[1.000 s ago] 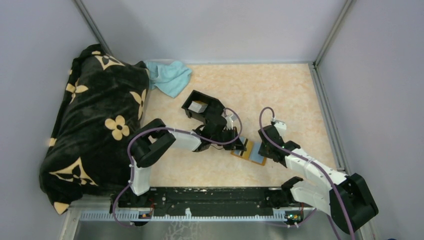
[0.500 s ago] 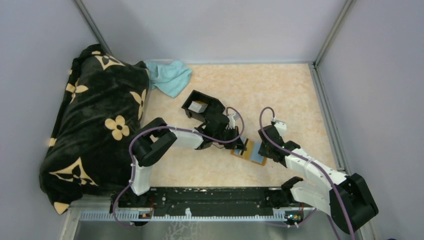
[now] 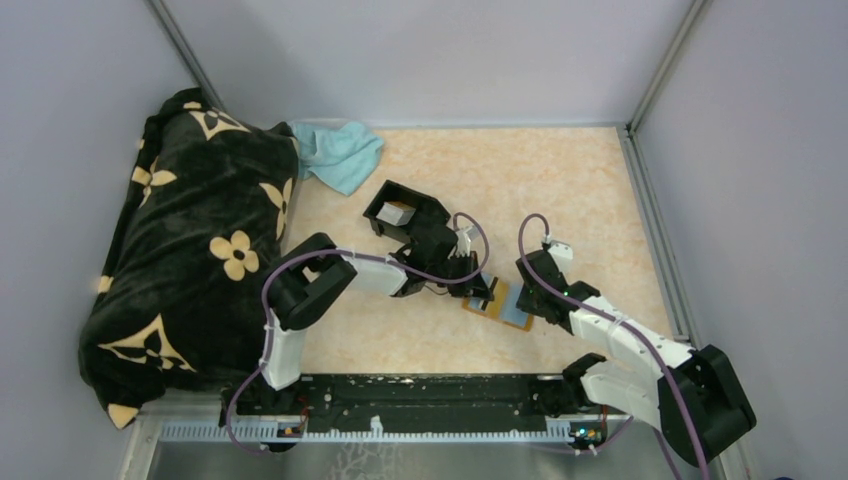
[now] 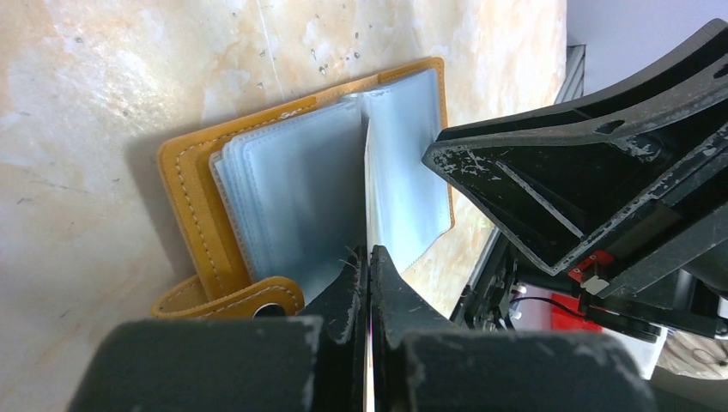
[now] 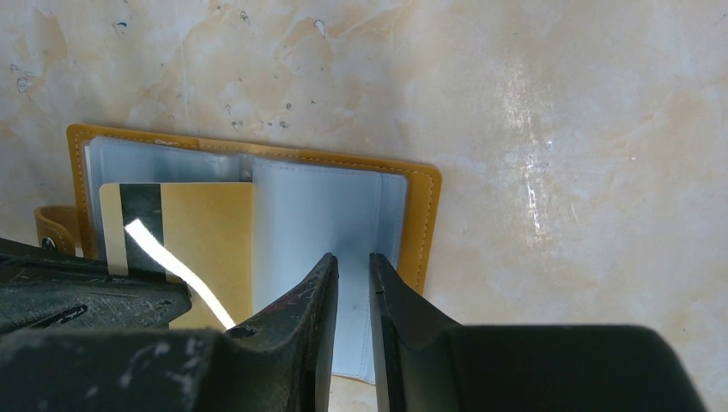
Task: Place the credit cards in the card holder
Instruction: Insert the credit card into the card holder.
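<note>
Stitched leather-look card holder (image 4: 185, 193), glossy clear plastic sleeves (image 4: 296, 197); shiny credit card (image 5: 206, 245), glossy table (image 5: 558, 129)

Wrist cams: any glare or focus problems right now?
Right wrist: a bright glare streak crosses the card, a softer sheen lies on the table, and the right fingers are blurred up close. Left wrist: the holder is sharp, with a shadow along its left edge; the left fingers are soft. Top external: even light, no glare.
</note>
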### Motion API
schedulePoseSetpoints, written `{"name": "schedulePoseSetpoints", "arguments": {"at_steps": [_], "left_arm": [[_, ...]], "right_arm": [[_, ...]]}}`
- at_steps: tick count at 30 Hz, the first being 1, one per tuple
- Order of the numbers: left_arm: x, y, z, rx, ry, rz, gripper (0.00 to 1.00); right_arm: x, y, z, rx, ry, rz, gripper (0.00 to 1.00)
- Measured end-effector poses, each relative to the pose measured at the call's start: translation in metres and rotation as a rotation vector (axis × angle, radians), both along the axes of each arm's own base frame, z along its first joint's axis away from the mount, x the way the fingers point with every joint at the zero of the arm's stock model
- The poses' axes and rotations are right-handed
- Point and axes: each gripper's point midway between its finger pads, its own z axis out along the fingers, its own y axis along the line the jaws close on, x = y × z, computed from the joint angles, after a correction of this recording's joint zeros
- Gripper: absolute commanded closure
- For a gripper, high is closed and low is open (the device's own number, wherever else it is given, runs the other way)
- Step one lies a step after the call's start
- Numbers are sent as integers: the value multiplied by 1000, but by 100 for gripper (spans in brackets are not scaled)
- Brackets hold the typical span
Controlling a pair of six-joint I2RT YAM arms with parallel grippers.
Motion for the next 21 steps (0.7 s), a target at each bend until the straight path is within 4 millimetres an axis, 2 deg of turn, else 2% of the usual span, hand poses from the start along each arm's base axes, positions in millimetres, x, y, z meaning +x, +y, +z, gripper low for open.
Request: {"name": "schedulePoseSetpoints", "arguments": {"at_steps": [15, 21], "left_arm": [[-4, 0, 6, -94, 53, -54, 100], [-7, -2, 1, -104, 76, -64, 100]], "right_arm": [[2, 1, 0, 1, -5, -2, 79], [2, 1, 0, 0, -6, -2, 79]]}}
